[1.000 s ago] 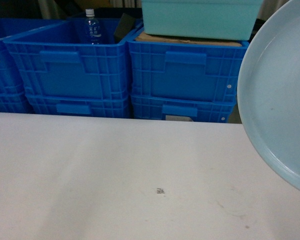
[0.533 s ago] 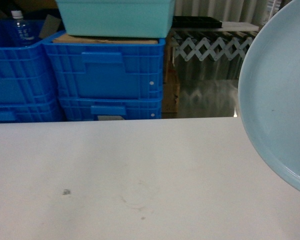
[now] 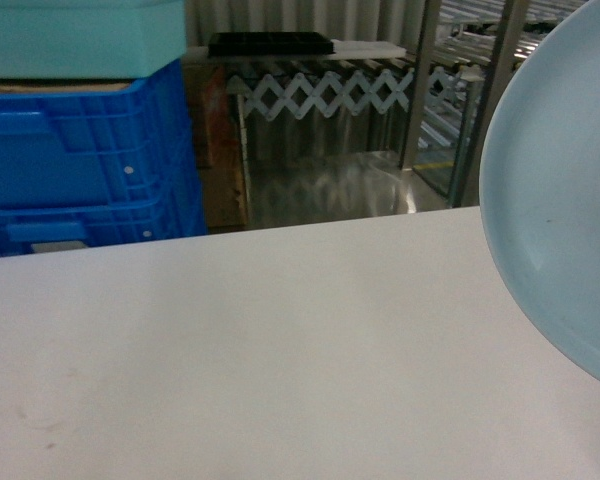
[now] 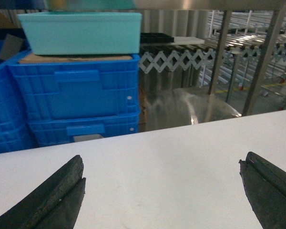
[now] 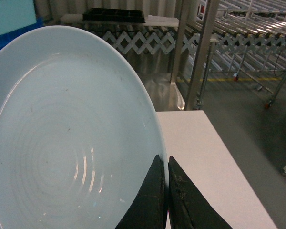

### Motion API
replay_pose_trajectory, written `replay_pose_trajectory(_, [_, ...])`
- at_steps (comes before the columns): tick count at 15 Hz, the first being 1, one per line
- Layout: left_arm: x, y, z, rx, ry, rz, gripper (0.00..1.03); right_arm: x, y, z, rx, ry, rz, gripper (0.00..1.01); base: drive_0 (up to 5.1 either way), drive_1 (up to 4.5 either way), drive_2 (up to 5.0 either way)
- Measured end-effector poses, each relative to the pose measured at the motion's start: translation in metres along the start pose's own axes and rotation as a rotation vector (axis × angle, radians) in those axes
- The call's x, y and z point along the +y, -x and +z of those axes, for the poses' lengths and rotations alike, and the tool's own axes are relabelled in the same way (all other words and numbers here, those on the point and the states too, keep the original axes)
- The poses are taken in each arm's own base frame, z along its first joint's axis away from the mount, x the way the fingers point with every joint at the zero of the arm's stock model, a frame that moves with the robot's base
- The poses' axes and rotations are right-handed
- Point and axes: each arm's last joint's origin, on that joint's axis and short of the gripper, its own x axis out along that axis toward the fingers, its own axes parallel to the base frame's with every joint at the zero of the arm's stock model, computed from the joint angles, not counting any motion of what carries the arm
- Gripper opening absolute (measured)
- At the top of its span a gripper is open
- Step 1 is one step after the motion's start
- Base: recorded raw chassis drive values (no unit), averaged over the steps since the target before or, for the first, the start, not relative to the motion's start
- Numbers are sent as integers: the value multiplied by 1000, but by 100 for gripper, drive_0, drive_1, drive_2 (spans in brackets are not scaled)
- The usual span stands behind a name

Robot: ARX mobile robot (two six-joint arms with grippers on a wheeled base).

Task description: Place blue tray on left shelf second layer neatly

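Over on the left there's a stack of dark blue crates with a teal tub on top, nothing to do with the job. The left gripper just hangs over the white desk with its fingers spread wide and nothing in them. Moving right, you get the scissor conveyor and some steel rack posts behind the desk. Far right, the right gripper has its fingers pinched tight on the rim of the blue tray, held up on edge above the desk. So I'd say pickup's done; carrying it to the shelf and setting it down neatly is all still to go.
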Motion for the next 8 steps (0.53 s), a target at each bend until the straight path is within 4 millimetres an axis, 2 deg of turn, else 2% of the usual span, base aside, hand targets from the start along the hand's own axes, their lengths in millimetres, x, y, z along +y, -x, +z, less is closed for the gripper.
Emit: replay_pose_trajectory(8, [0,0,0,-1,0,-1,98,0,0,0,0,0,0,2,336,-389,-389])
